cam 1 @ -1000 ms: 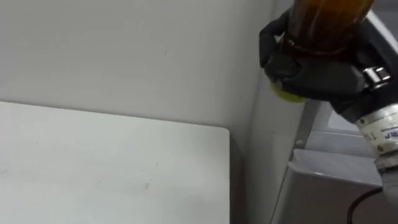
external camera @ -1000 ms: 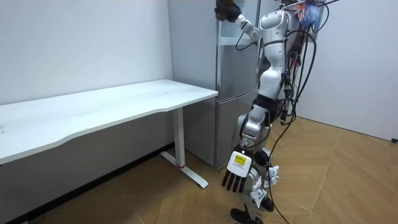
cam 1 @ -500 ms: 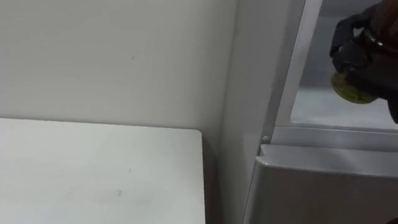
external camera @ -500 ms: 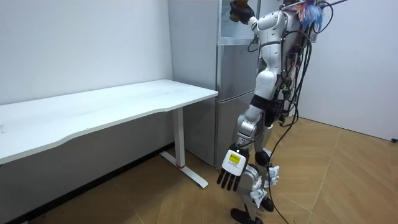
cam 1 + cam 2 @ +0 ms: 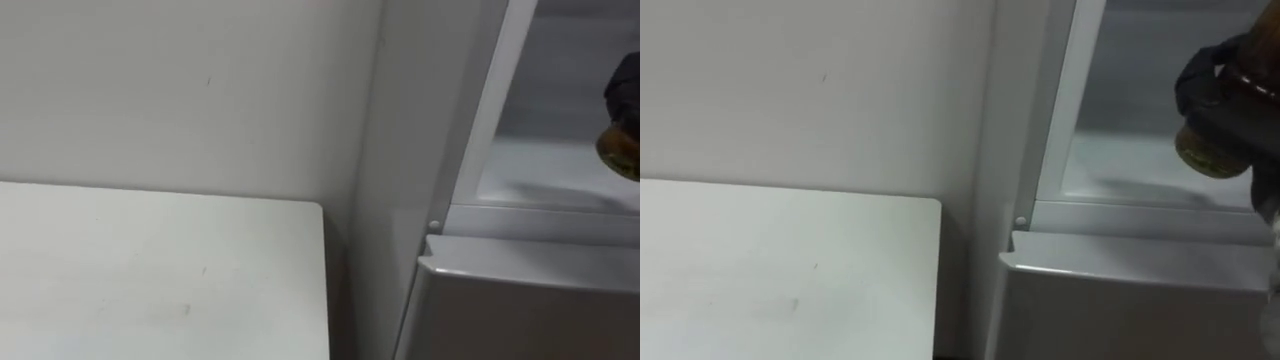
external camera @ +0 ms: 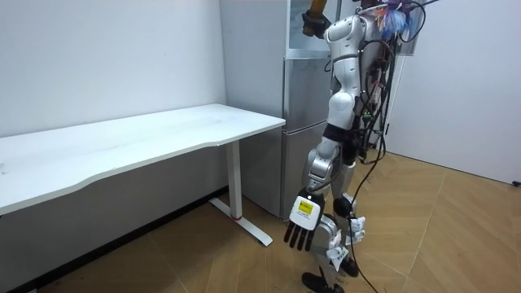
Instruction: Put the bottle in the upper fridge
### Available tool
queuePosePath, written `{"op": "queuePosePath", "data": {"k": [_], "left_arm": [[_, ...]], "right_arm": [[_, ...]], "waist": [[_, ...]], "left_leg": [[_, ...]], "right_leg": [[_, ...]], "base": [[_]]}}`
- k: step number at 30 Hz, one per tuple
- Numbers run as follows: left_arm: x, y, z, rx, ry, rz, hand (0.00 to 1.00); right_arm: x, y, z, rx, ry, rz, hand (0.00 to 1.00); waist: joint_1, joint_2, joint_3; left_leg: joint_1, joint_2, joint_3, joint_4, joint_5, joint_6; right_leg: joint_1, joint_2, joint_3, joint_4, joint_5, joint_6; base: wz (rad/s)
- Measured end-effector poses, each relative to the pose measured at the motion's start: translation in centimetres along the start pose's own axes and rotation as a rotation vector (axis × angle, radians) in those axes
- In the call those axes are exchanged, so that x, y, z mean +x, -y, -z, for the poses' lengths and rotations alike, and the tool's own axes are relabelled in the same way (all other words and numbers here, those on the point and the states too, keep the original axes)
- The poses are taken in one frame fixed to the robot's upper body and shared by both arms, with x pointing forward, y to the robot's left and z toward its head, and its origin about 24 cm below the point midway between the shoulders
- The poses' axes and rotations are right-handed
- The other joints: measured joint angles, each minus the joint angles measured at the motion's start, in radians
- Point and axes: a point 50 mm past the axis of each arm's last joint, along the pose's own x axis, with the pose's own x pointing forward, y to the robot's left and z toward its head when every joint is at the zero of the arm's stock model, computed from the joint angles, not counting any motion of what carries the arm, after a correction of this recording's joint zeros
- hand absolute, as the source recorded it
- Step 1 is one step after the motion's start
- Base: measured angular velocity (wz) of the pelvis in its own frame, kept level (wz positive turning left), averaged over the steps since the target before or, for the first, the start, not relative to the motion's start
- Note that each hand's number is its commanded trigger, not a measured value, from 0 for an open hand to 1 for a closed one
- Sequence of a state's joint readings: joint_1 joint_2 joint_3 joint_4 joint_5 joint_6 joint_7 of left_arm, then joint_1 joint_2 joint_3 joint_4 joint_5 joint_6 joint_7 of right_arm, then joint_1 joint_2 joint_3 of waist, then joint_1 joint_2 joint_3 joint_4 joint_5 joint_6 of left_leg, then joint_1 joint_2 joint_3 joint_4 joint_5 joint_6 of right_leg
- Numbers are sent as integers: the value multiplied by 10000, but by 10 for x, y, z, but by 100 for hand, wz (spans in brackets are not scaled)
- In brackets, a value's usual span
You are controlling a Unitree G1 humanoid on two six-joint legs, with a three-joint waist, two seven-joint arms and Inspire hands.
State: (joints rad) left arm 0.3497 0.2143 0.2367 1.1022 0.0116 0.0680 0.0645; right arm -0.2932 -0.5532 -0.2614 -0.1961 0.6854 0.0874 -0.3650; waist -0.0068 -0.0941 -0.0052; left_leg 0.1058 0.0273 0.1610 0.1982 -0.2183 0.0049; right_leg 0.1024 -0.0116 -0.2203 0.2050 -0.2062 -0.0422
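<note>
A white table (image 5: pixel 780 270) stands at the left, against the wall. Just beside it is the fridge (image 5: pixel 1120 300), its upper compartment (image 5: pixel 1140 170) open. At the right edge the right hand (image 5: pixel 1205 95) grasps the brown bottle (image 5: pixel 1210 158) above the compartment's floor. In the room view the left hand (image 6: pixel 299 234) hangs low, fingers straight

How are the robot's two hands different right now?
The right hand is up at the open upper fridge; the left hand hangs down at its side. The right hand curls round the bottle; the left hand is open, holding nothing. Both have dark fingers.
</note>
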Motion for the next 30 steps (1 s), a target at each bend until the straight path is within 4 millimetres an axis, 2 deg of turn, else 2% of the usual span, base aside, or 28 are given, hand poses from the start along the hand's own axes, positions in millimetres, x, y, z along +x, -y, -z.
{"op": "queuePosePath", "data": {"k": [11,14,19,22,25,27,30], "left_arm": [[0,1,0,14,-91,91,0],[0,1,2,15,-151,79,0],[0,0,1,-23,-106,103,0],[-1,-2,6,-163,-234,77,0],[-1,-4,7,-303,-281,122,0],[-1,-4,6,-305,-249,175,0],[-1,-4,6,-309,-260,191,0]], "right_arm": [[5,28,35,424,-1719,1109,100],[12,29,33,419,-1636,1224,100],[32,38,35,608,-1998,1724,100],[34,34,36,653,-2099,1628,100],[34,32,37,638,-2164,1470,100],[35,31,37,622,-2253,1381,100],[35,28,39,587,-2353,1257,100]], "waist": [[183,-134,-8],[186,-147,0],[436,-182,16],[440,-213,22],[502,-262,-7],[578,-319,-68],[646,-338,-76]], "left_leg": [[-114,-57,-15,66,-3,13],[-125,-78,-16,70,-2,13],[-94,-51,-8,75,-2,13],[-104,-52,-13,76,-2,12],[-142,-52,-26,79,-2,12],[-247,-49,-44,89,-1,11],[-223,-39,-93,90,-1,11]], "right_leg": [[-137,-33,-16,63,-6,1],[-166,-31,-13,126,-7,2],[-205,-36,7,136,-16,1],[-217,-38,2,136,-34,0],[-237,-40,-15,128,-45,3],[-324,-43,-30,145,-45,2],[-214,-52,-74,152,-44,2]], "base": [[0],[-2],[-3],[0],[0],[0],[4]]}}
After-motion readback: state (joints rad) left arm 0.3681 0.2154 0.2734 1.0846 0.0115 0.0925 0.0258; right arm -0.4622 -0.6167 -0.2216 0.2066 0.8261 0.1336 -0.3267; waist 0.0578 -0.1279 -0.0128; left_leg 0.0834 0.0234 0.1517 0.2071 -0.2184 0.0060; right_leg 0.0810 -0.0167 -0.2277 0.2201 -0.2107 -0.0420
